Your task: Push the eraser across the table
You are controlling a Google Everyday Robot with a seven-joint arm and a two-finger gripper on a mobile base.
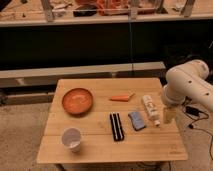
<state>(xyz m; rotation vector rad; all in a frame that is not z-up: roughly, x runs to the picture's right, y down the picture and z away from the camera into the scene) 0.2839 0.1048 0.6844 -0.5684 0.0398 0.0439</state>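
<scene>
The eraser [116,126], a long flat black block with a pale stripe down its middle, lies lengthwise on the light-wood planked table [100,150], just right of centre. My gripper [169,115] hangs from the white arm [187,85] over the table's right edge, beside the white bottle. It is well to the right of the eraser, apart from it, open and holding nothing.
A blue-grey pad [137,120] lies between the eraser and the lying white bottle [151,110]. An orange bowl [77,101] sits at the left, a white cup [71,139] at the front left, and an orange carrot-like piece [121,98] behind the eraser. Cables [194,111] lie on the floor to the right.
</scene>
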